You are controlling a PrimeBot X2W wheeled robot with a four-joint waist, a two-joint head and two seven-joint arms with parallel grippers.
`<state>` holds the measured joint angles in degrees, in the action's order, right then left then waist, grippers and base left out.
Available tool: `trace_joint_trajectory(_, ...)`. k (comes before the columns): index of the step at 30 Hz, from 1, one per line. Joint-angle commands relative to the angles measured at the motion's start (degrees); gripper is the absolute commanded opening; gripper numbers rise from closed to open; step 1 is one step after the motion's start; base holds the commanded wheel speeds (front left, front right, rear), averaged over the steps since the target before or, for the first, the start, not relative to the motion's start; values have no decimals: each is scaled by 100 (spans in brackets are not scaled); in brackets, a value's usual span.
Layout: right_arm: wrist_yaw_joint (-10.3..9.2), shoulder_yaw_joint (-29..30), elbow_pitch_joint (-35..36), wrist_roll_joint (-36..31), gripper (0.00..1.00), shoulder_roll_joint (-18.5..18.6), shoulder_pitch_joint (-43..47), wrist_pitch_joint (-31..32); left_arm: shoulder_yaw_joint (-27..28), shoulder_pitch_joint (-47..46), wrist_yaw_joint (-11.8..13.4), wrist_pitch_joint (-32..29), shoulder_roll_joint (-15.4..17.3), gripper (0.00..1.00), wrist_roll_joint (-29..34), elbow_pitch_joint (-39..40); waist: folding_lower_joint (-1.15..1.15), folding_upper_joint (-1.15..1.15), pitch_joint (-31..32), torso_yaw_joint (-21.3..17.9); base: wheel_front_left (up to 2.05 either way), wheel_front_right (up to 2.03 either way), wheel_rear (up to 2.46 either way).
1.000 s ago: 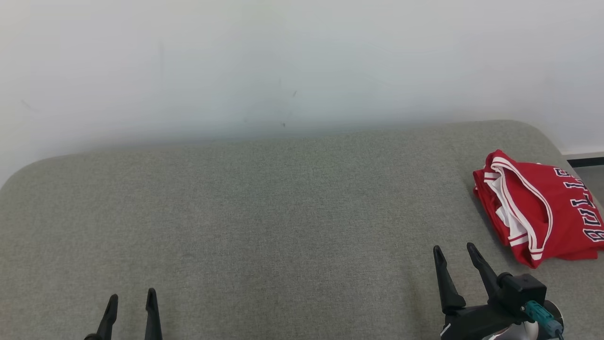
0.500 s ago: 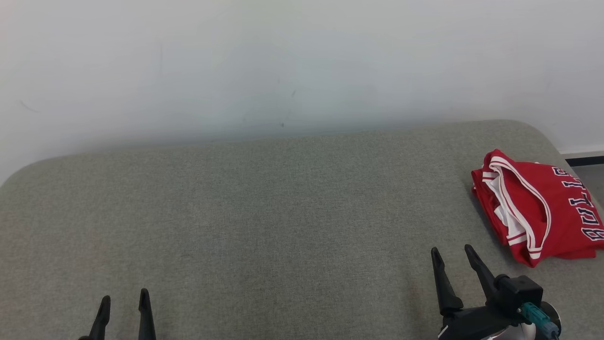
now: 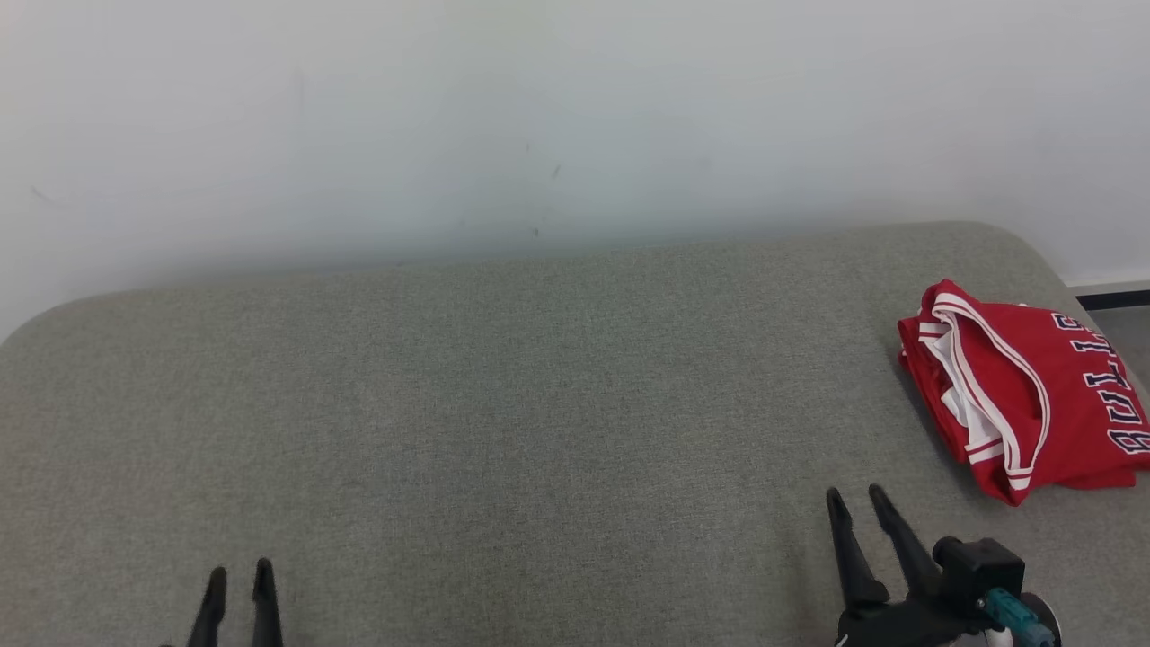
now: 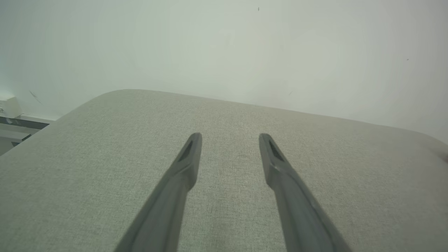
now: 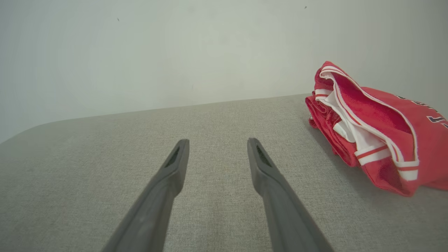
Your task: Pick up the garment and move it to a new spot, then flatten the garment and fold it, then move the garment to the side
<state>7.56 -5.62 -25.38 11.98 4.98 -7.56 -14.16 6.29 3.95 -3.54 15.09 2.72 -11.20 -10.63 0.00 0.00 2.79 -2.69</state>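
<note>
Head view, jersey: the red Bulls basketball jersey (image 3: pixel 1033 395) lies as a layered bundle at the far right of the grey-green fabric-covered desk (image 3: pixel 539 404). Its white-trimmed opening faces left and the lettering runs off the frame edge.
Head view, step: I judge this to be the last step, since the jersey looks folded and set aside. It could also be waiting for a first pick-up; the frames don't settle it.
Head view, right hand: the right hand (image 3: pixel 853 492) sits left of the jersey and closer to the robot, near it but not touching. The fingers point away from the robot with a moderate gap and nothing between them.
Head view, left hand: the left hand (image 3: pixel 239 568) is well apart from the jersey, far to its left at the near edge. The fingers are parted and empty.
Left wrist view, left hand: the left hand (image 4: pixel 230 136) is parted over bare fabric (image 4: pixel 105 157) and holds nothing. It is angled low along the surface; it doesn't touch it.
Right wrist view, right hand: the right hand (image 5: pixel 217 140) is parted and empty, low over the fabric (image 5: pixel 87 157). The jersey (image 5: pixel 378 133) lies to the right of the fingertips and beyond them, with clear fabric between.
Next move: if the jersey needs more handling, the right hand is the closer one. It would have to swing right and take the bundle's left edge through all layers, because the loose top layer looks likely to slip open. Otherwise both hands should hold clear.
</note>
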Motion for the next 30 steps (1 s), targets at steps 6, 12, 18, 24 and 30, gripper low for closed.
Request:
trace_joint_trajectory(6,0,47,-156,205,0,-12,146,81,29,-1,-10,-105,-34,0,-200,-224,0,0,-5,4,0,0,0)
trace_joint_trajectory(12,-1,152,-45,865,0,-29,139,255,35,-98,-44,-286,-28,0,-870,-240,0,0,-19,17,0,0,0)
trace_joint_trajectory(18,-2,234,71,1480,0,-44,143,401,15,-165,-74,-428,-23,0,-1495,-227,0,0,-33,30,0,0,0)
trace_joint_trajectory(24,-2,316,172,2054,0,-59,142,542,8,-240,-105,-571,-18,0,-2076,-226,0,0,-48,43,0,0,0)
trace_joint_trajectory(30,-3,395,263,2584,0,-72,137,674,7,-311,-130,-710,-14,0,-2611,-231,0,0,-62,56,0,0,0)
